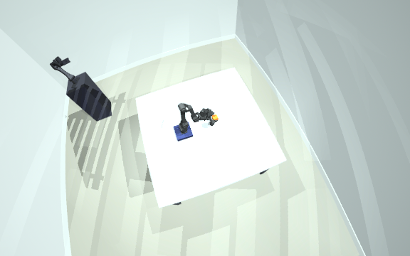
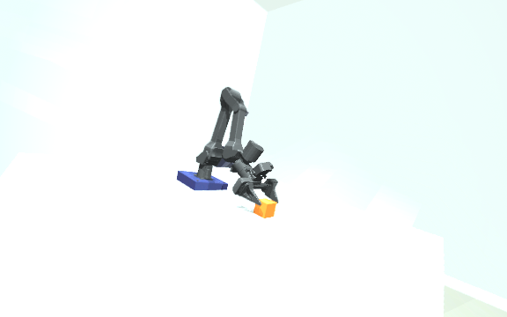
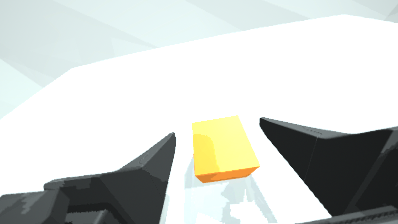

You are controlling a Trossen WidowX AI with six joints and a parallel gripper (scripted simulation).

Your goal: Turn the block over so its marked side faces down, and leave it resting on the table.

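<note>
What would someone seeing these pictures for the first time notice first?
The small bright orange cube stands out at once, resting on the white table top just in front of the dark grey robot arm. The arm's pincer is spread wide open with the cube lying between its fingers, gaps showing on both sides. Behind it, the arm's flat blue square base plate is the only other colour on the table.

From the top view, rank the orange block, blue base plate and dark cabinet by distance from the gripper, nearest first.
1. Orange block: between the open gripper fingers, on the table.
2. Blue base plate: under the arm's foot, mid-table.
3. Dark cabinet: off the table, by the far-left wall.
</note>
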